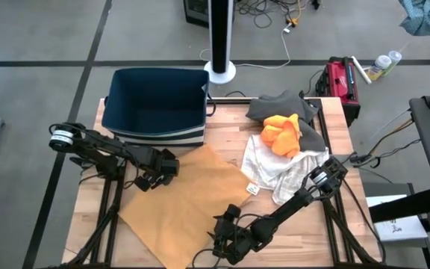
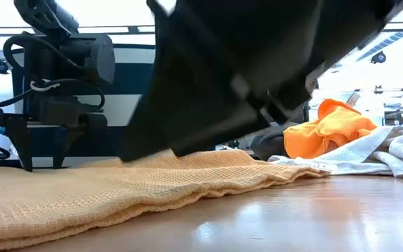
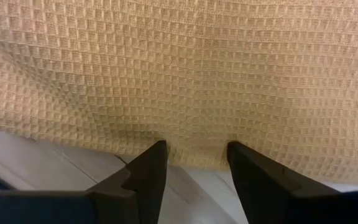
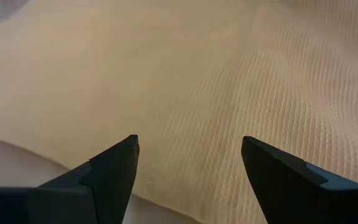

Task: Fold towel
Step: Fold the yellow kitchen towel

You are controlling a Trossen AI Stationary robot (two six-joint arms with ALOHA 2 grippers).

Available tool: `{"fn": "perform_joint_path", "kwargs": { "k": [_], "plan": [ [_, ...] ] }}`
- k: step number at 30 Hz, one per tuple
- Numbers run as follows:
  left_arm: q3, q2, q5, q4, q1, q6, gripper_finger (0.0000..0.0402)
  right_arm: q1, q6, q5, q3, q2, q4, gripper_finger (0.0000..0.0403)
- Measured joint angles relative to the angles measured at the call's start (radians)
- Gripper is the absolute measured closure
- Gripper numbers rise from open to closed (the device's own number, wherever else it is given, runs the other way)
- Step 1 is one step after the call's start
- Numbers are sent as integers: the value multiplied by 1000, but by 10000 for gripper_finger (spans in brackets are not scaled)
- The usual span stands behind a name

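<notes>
The towel lies spread flat on the table's front left half, not yet folded; every fold is left to do. The left gripper sits at its left edge, fingers apart, nothing between them. The right gripper is at its front edge, jaws wide and empty. A bin at the back left corner looks empty. Other cloths are heaped at the right.

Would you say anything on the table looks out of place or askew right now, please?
The tan towel lies skewed, rotated diagonally to the table edges, with its lower corner reaching the table's front edge. Beside it, a jumbled heap of white, orange and grey cloths sits unfolded. Nothing looks spilled or damaged.
</notes>
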Motion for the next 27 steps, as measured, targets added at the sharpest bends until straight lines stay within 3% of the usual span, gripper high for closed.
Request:
{"fn": "perform_joint_path", "kwargs": {
  "k": [6,16,27],
  "plan": [
    [10,3,-2,13,0,-9,256,-11,-4,-21,0,34,1,115],
    [9,5,-7,115,2,9,324,-46,54,-21,12,60,-24,126],
    [15,6,26,13,-6,-115,314,-29,95,-111,22,25,-219,126]
  ]
}}
